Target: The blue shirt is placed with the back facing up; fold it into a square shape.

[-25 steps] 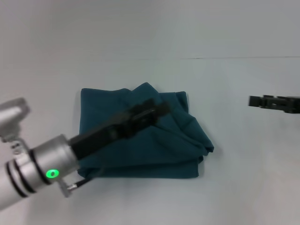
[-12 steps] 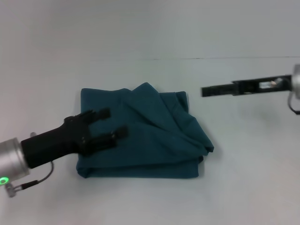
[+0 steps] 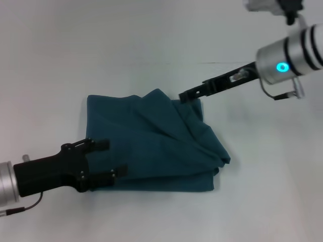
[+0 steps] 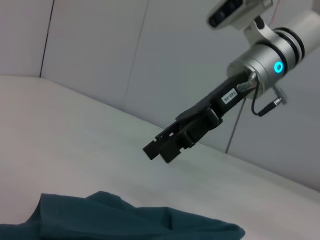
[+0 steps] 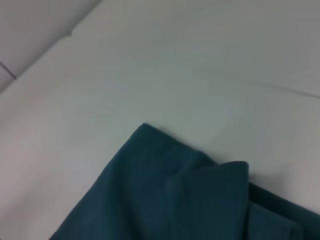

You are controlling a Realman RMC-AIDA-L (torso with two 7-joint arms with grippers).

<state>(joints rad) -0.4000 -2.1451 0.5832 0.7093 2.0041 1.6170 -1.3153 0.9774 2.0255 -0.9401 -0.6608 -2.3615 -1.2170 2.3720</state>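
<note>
The blue shirt [image 3: 154, 143], soft, light and limp, lay bunched at the table [image 3: 262, 201] centre, best pinched at an edge fold; the left gripper [image 3: 112, 159] stood open at 8 o'clock, the right gripper [image 3: 185, 96], closure indiscernible, at 1 o'clock.

Silver arms, black grippers, green and blue lights.
</note>
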